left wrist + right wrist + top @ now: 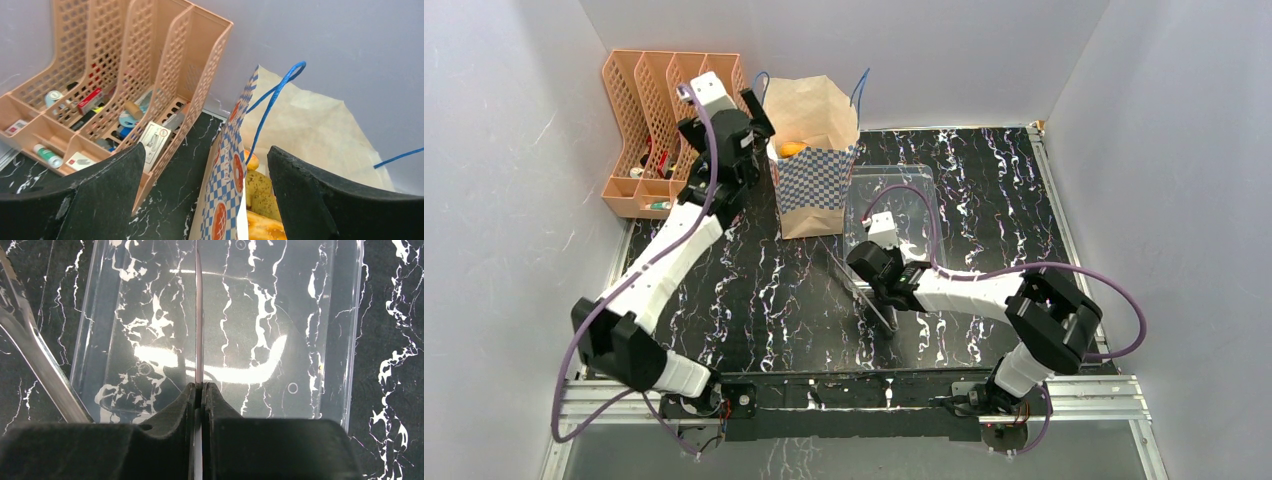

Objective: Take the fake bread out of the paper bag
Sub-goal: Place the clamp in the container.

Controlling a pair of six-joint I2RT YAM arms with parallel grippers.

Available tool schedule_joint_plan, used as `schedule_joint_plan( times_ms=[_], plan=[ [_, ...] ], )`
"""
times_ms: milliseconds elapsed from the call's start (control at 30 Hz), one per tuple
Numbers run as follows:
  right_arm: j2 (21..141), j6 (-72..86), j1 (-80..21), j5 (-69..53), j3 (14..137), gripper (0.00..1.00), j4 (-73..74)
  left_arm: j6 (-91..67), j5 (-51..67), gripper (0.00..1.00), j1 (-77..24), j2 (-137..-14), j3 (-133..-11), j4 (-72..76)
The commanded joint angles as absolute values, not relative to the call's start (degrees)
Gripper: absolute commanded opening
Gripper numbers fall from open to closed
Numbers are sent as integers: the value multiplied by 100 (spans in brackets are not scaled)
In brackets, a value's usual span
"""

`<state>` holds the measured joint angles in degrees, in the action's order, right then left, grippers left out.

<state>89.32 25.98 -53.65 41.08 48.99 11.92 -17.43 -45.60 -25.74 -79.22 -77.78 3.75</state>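
The paper bag [812, 190] stands open at the back of the table, its checkered band facing front. Fake bread shows inside it as an orange piece [792, 149]. In the left wrist view the bag's wall [227, 175] shows between my fingers, with an orange bun [251, 161], a flat brown slice [260, 190] and a glazed golden piece [265, 227] inside. My left gripper [207, 200] is open, in the air left of the bag. My right gripper [201, 387] is shut on one arm of the thin metal tongs [198, 315], low over the table [874, 280].
A clear plastic tray [889, 205] lies right of the bag, just ahead of my right gripper [225, 315]. The tongs' other arm [35, 355] lies to its left. A peach mesh file organizer [649, 110] with small items stands at the back left [115, 65].
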Motion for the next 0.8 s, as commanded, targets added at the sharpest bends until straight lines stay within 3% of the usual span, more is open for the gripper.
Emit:
schedule_joint_plan(
  times_ms=[0,333,633,767],
  plan=[
    [8958,2575,-5244,4024,4838,5,681,-1758,-3469,92,-2212,-8645,-8506,-344],
    [9112,2506,-5177,3828,4808,10,500,-1964,-2461,92,-1654,-9828,-9894,-1247],
    [9233,2470,-5107,3750,4794,13,398,-1973,-2046,89,-1546,-10464,-10403,-1290],
    [9202,2452,-5094,3711,4833,22,420,-1902,-1779,86,-1546,-10594,-10411,-1279]
  ],
)
